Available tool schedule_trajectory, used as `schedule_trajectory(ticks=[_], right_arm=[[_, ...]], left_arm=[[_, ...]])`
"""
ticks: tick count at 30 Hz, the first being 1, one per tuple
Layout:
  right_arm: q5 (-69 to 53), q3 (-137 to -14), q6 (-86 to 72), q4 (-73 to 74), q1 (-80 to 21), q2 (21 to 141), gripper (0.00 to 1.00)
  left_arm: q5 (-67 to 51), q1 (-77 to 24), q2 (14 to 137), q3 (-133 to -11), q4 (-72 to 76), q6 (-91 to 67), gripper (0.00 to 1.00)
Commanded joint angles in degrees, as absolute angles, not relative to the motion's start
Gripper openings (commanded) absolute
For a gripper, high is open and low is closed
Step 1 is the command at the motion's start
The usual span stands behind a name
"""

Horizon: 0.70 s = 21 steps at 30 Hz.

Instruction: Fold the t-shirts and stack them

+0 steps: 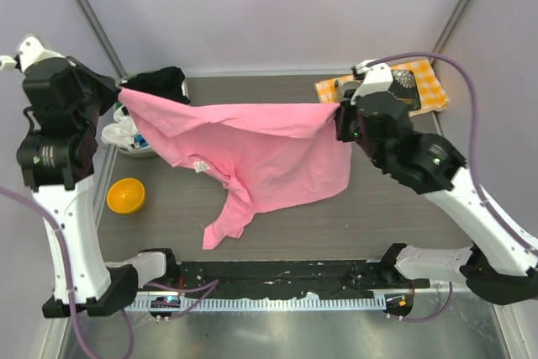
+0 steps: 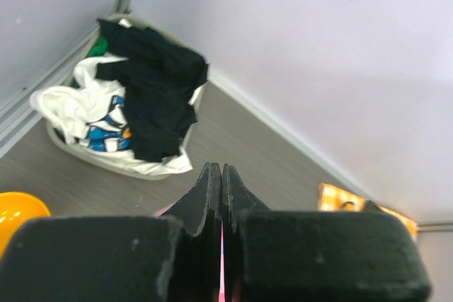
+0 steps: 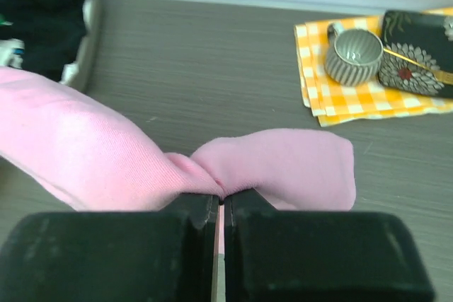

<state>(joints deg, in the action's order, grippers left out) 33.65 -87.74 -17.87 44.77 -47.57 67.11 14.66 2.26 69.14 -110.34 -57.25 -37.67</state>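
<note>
The pink cotton t-shirt point(image 1: 252, 149) hangs stretched side to side between the left tool point(image 1: 123, 92) and right tool point(image 1: 337, 113), each pinching an upper corner, its tail draping nearward onto the grey worktop point(image 1: 403, 208).

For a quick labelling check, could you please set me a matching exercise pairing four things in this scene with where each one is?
Things:
1. pink t-shirt
2. orange bowl
3. checked cloth
4. basket

Places:
A. far right corner of the table
B. far left corner, full of clothes
C. stretched between the left gripper and the right gripper
D. left side of the table, nearer than the basket

Pairs: 1-C, 2-D, 3-A, 4-B
</note>
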Motion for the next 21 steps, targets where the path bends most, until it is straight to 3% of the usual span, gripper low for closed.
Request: schedule_trajectory(ticks=[1,8,11,17,21], right_arm=[[25.88,-95.95,-15.38,52.99,-49.22,63.73,0.01],[10.14,-105.46,-13.54,56.86,-49.57,58.19,0.01],[3.55,-110.73,-13.36,56.78,-49.57,57.92,0.01],[-3.25,-116.01,-12.92,50.99,-49.48,57.57,0.01],[-1.15,-116.99,-12.22,48.87,-49.48,58.80,0.01]], left_arm=[[7.92,2.55,63.47,-115.39,-58.27,-38.49,0.00],[1.76,2.55,59.33,-128.55,-61.61,-39.11,0.00],[0.97,0.97,56.79,-128.75,-60.38,-40.43,0.00],[-7.37,0.88,56.60,-133.05,-55.99,-43.15,0.00],[-12.39,0.88,57.91,-133.51,-52.56,-45.34,0.00]])
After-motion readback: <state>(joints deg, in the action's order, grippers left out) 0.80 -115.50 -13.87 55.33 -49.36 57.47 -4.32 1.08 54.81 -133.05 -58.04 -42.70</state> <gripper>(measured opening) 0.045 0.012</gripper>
